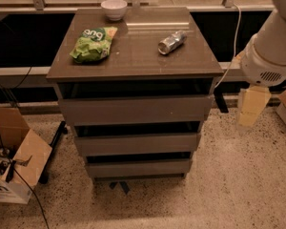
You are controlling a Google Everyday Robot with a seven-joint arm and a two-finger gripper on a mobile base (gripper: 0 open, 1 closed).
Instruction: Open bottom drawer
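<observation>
– Jaws apart or together on that gripper (251, 108)?

– Can't tell, tbh. It hangs straight down under the fat white arm joint (268, 65), and the arm reaches in from above and behind it. My guess is it's dropping lower beside the cabinet (133, 56).

– So where's the bottom drawer (138, 167) from there?

– Lower than the jaws and off toward the cabinet side, well apart from them. It's the lowest front of three and looks shut, so I'd say the job hasn't started. There's no handle, so the dark gap over its top edge is probably the place to hook.

– And farther out?

– Lower than the jaws, on the cabinet top: a can (171, 42) lying on its side, then a green snack bag (93, 44), then a white bowl (114, 8) at the far edge. None of it blocks the drawer.
</observation>
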